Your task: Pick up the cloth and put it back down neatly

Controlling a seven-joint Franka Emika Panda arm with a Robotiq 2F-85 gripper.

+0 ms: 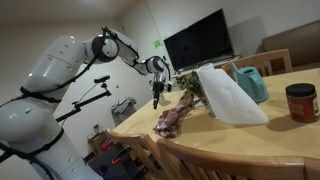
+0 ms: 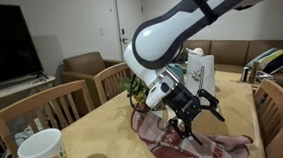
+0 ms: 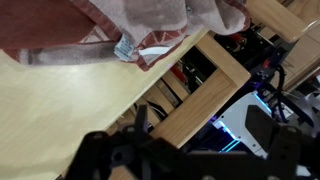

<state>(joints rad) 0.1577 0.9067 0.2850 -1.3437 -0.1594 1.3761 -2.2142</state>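
We see the cloth (image 2: 191, 146) lying crumpled at the table (image 2: 96, 142) edge, lower centre of an exterior view. One corner spills past the edge toward a chair (image 3: 215, 85) (clearest in the wrist view's upper half). Our gripper (image 2: 196, 115) hovers just above it, jaws spread wide and empty, likely lined up to descend on a raised fold.

Wooden table (image 1: 250, 140), dark television (image 1: 198, 42), teal jug (image 1: 250, 82), red jar (image 1: 300, 102), white bag (image 1: 228, 95), paper cup (image 2: 44, 154)
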